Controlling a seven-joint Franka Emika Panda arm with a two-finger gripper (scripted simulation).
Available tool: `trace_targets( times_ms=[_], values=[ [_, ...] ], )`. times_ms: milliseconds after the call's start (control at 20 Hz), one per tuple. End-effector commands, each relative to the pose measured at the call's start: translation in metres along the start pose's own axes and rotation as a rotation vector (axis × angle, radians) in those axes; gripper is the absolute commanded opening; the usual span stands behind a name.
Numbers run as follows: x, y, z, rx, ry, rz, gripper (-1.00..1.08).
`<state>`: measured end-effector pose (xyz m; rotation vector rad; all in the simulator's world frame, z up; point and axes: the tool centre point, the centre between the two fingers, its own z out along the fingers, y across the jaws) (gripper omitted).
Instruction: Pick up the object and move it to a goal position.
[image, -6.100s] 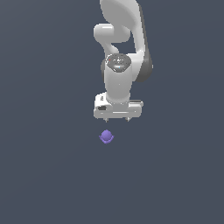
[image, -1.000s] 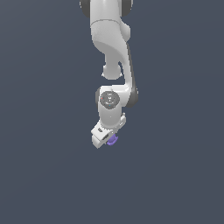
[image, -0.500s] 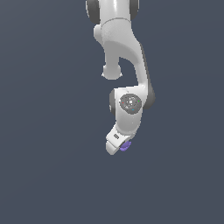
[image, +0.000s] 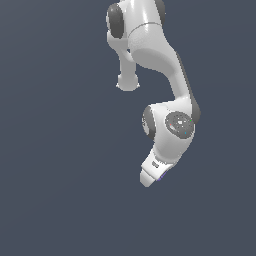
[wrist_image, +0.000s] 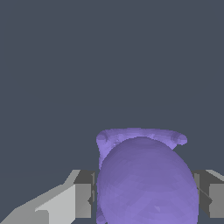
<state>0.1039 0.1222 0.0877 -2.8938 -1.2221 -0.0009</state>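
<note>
The object is a small purple-violet rounded lump with a cupped base. In the wrist view it (wrist_image: 144, 179) fills the gap between my two grey fingertips (wrist_image: 83, 199), which press on it from both sides. In the exterior view only a thin purple sliver (image: 161, 175) shows behind the white gripper (image: 151, 175), which hangs tilted at the end of the bent arm, lifted above the dark floor. My gripper is shut on the object.
A plain dark grey-blue floor (image: 60, 200) lies all around, with no other objects or edges in view. The white arm (image: 150, 50) reaches down from the top of the exterior view.
The arm has swung toward the exterior view's right and a little down, carrying the object. The hand has turned, so the object is now mostly hidden behind the gripper.
</note>
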Motion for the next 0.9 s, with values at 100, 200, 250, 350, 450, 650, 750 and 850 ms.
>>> trace_targets(
  times_ms=[100,200,250,350,450,650,750,850],
  values=[
    [0.023,-0.004,-0.006,0.000,0.000,0.001,-1.00],
    [0.030,-0.006,-0.008,0.000,0.000,0.001,-1.00],
    [0.033,-0.006,-0.009,0.000,0.000,0.001,-1.00],
    [0.038,-0.007,-0.010,0.000,0.000,0.001,-1.00],
    [0.042,-0.008,-0.011,0.000,0.000,0.001,-1.00],
    [0.047,-0.008,-0.012,0.000,-0.001,0.000,-1.00],
    [0.048,-0.009,-0.012,0.000,-0.001,0.000,-1.00],
    [0.049,-0.008,-0.012,0.000,-0.001,0.000,-1.00]
  ],
)
